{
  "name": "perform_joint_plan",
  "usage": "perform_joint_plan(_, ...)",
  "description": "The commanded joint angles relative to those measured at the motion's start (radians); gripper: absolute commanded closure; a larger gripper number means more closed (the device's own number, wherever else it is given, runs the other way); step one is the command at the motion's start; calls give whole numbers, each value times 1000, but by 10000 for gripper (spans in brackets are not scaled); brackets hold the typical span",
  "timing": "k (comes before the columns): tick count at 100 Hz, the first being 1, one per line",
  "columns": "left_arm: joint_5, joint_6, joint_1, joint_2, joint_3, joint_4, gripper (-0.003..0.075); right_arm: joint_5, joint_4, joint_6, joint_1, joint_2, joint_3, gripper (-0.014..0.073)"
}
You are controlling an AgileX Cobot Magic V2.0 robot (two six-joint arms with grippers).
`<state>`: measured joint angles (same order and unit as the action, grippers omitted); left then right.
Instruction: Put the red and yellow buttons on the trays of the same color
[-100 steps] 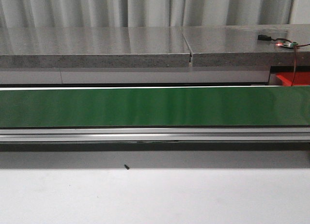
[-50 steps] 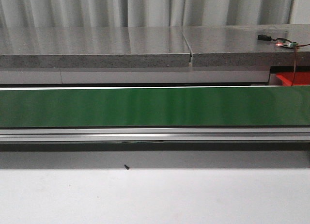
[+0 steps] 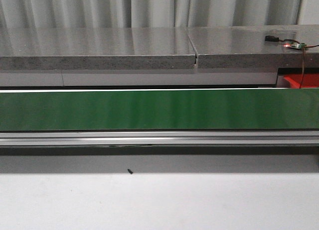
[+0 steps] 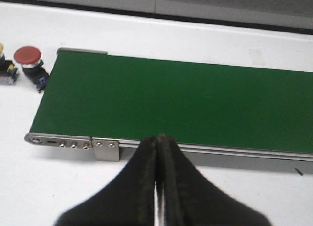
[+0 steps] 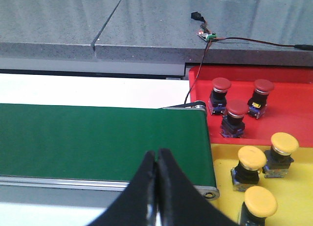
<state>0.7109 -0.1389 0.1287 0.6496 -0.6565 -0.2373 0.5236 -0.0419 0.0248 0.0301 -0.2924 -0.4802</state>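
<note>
Both arms are idling over the green conveyor belt (image 4: 176, 106): the left gripper (image 4: 157, 138) and the right gripper (image 5: 157, 155) are each hanging with jaws clenched on nothing, and the belt is carrying no button. Three red buttons (image 5: 234, 116) are sitting in the red tray (image 5: 288, 118) and three yellow buttons (image 5: 252, 160) in the yellow tray (image 5: 222, 169), both just off the belt's right end. One more red button (image 4: 28, 57) and a partly cropped yellow one (image 4: 2, 64) are waiting on the white bench (image 4: 49, 187) just past the belt's left end, so the step in hand appears to be fetching the next button, which would call for the left jaws opening and reaching there.
</note>
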Motion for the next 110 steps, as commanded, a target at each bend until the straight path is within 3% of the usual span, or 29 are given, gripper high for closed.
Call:
perform_joint_plan(1,-96,31,44,77,-32,10,739,-72,-3,0,0,-8,-24,661)
perform_joint_plan(20,-96,81,183,254,-91,15,735,-72,-3,0,0,-8,-24,661)
perform_joint_plan(29,-75,81,242,345,-151,3,687,-72,-3,0,0,-8,-24,661)
perform_joint_plan(39,-58,81,286,438,-225,-16,543,-72,-3,0,0,-8,-24,661)
perform_joint_plan(51,-35,81,305,543,-310,-22,286,-72,-3,0,0,-8,-24,661)
perform_joint_plan(58,-10,81,307,606,-361,-22,220,-72,-3,0,0,-8,-24,661)
perform_joint_plan(110,236,236,307,1122,-835,-4,228,-72,-3,0,0,-8,-24,661)
